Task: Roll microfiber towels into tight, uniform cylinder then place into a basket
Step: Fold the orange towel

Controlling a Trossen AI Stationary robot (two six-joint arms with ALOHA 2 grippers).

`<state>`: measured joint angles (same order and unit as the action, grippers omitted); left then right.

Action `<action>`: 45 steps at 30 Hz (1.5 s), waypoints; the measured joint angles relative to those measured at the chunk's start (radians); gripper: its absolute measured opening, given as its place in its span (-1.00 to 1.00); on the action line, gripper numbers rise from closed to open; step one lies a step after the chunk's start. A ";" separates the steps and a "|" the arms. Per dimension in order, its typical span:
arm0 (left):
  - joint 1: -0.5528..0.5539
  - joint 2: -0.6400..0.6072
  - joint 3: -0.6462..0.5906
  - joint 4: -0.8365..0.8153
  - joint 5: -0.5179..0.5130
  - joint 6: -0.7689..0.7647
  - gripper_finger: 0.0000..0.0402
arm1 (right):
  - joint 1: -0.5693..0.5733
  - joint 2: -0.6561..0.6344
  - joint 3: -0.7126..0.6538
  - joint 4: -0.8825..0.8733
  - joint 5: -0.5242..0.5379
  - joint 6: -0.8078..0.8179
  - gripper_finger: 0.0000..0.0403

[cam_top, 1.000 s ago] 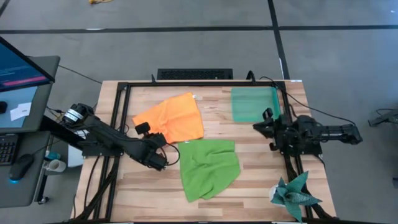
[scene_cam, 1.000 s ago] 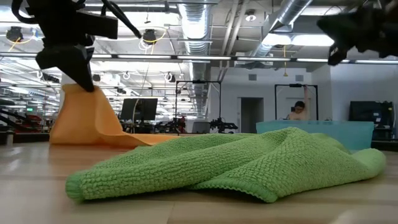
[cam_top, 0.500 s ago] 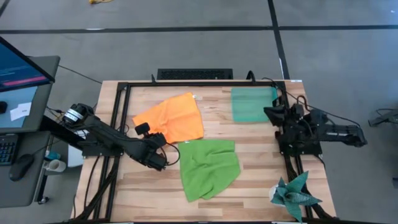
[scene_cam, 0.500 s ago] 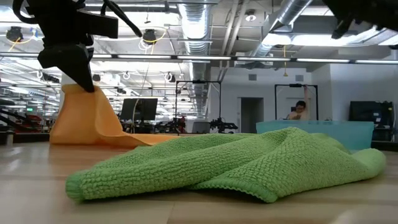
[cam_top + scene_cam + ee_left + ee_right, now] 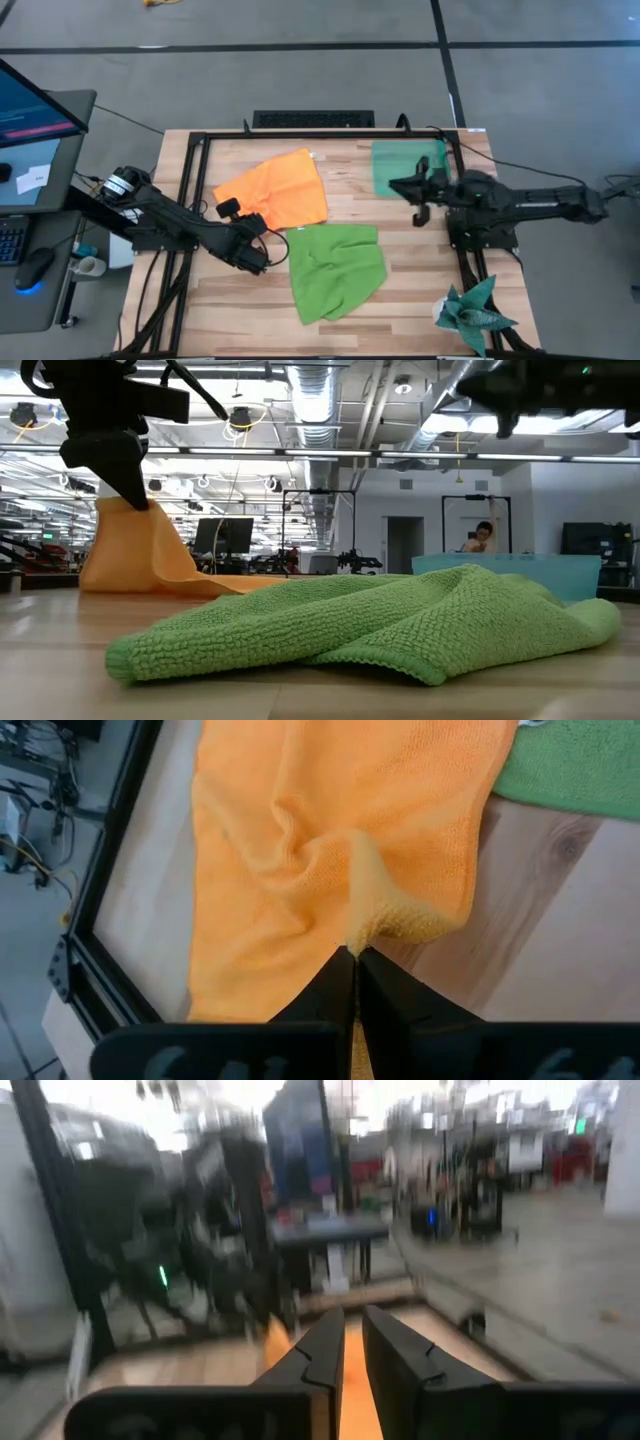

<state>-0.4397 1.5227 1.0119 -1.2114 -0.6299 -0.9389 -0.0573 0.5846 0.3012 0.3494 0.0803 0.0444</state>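
Left hand (image 5: 352, 955) clamped tight on a pinched corner of the orange towel (image 5: 275, 190), near the surface's middle on the left side. Corner drawn up into a small peak, seen rising beside the dark fingers in the low view, while most of the cloth lies flat behind. Probably held this way to give a starting edge for folding or rolling; judged early in the task, with nothing rolled.

Green towel (image 5: 335, 270) lying crumpled and loose just beside the orange one, touching or nearly touching its near corner, untouched by either arm. Needs flattening before any tight roll, likely.

Right hand (image 5: 418, 190) raised above the surface by the basket (image 5: 400, 165), reaching in toward the middle. Fingers (image 5: 395, 1355) standing slightly apart with nothing between them. Seemingly headed for the orange cloth to help, perhaps to pin or take another corner.

Basket sitting at the far right corner of the surface, nothing visible in it, well clear of both towels and so leaving working room for rolling.

Spiky teal plant (image 5: 470, 315) at the near right edge, out of the way.
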 joint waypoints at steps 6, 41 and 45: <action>0.000 0.000 0.000 0.002 0.023 -0.032 -0.99 | 0.019 0.166 0.000 0.030 -0.002 -0.001 -0.67; 0.000 0.000 0.000 0.059 0.008 -0.013 -0.99 | 0.071 0.915 0.272 0.369 -0.029 -0.262 -0.11; 0.000 0.000 0.000 0.059 0.025 -0.018 -0.99 | 0.061 1.000 0.303 0.361 -0.028 -0.262 -0.14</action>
<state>-0.4400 1.5223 1.0119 -1.1519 -0.6051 -0.9564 0.0036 1.5851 0.6044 0.7101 0.0525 -0.2180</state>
